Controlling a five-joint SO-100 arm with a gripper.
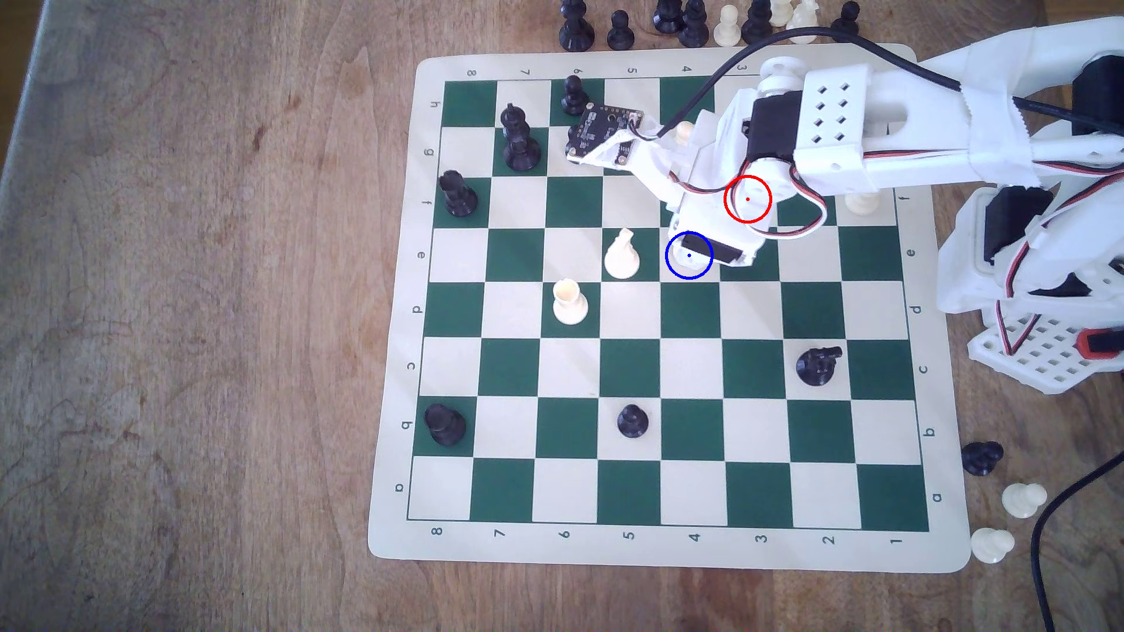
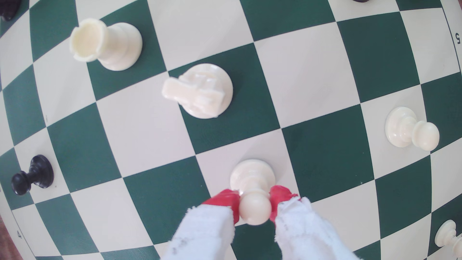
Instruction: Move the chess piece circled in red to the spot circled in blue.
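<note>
In the wrist view my gripper (image 2: 255,205), with red-tipped fingers (image 2: 226,201) wrapped in white cloth, is shut on the round head of the cream-white pawn (image 2: 252,176). The pawn stands upright with its base over a cream square; I cannot tell whether it touches the board. In the exterior view the blue ring (image 1: 688,255) marks a cream square right of the white knight. The arm's wrist (image 1: 718,200) hangs over that ring. The red ring (image 1: 747,199) is drawn over the arm, and the square beneath it is hidden.
A white knight (image 1: 621,255) (image 2: 200,90) stands one square to the exterior view's left of the blue ring, and a white rook (image 1: 568,301) (image 2: 107,45) diagonally beyond it. Another white pawn (image 2: 410,130) and a black pawn (image 2: 32,175) are nearby. Captured pieces line the board's edges.
</note>
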